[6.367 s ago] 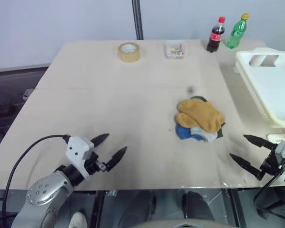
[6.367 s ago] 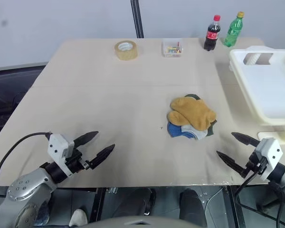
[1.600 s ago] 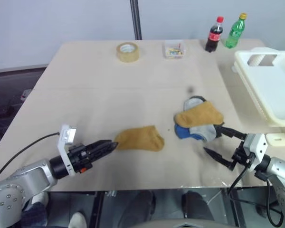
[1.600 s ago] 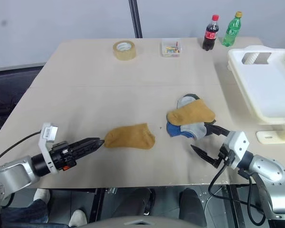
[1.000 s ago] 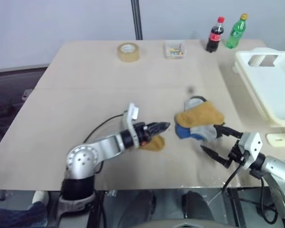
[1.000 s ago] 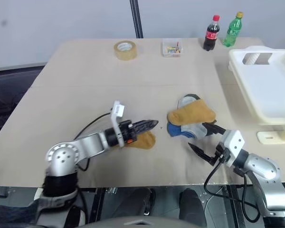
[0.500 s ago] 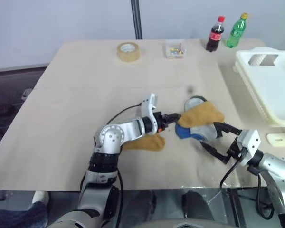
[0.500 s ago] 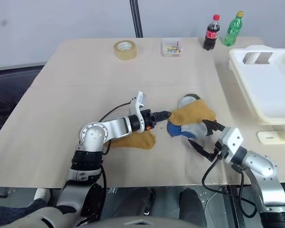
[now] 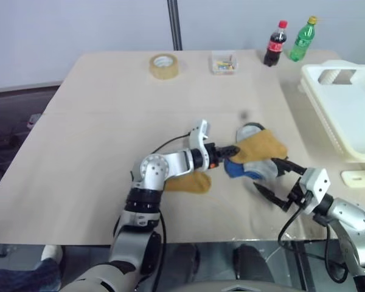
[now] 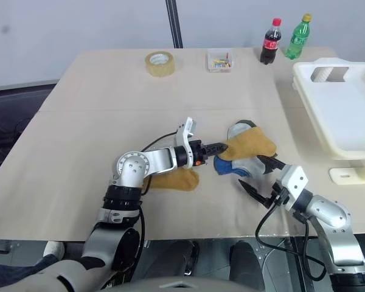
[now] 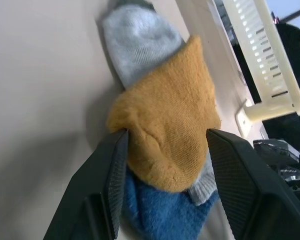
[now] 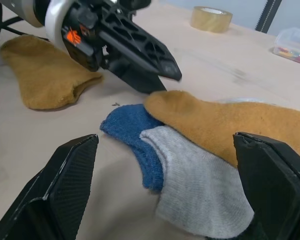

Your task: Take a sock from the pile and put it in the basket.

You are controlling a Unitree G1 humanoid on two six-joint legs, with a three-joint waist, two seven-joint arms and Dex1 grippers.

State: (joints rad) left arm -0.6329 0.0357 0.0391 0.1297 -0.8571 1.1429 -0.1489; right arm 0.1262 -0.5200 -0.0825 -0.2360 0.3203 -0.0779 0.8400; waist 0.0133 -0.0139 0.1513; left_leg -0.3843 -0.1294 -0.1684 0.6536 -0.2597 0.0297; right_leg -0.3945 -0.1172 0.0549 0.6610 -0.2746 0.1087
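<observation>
Right gripper (image 9: pixel 275 180) nearest, jaws spread wide, empty, parked just beside pile (image 9: pixel 255 160) — likely waiting. Left gripper (image 9: pixel 230 151) reaches across, fingers apart around toe of mustard sock (image 11: pixel 165 135) atop pile, not yet clenched — lined up for pinch. Second mustard sock (image 9: pixel 185 181) lies flat under left forearm. Basket (image 9: pixel 344 109) far right, well apart — nothing visible inside.

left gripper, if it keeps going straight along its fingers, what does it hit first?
The mustard sock on top of the pile. The left gripper is open with one finger on either side of the sock's near end, so it looks about to meet that sock first; the blue sock lies just under it.
</observation>
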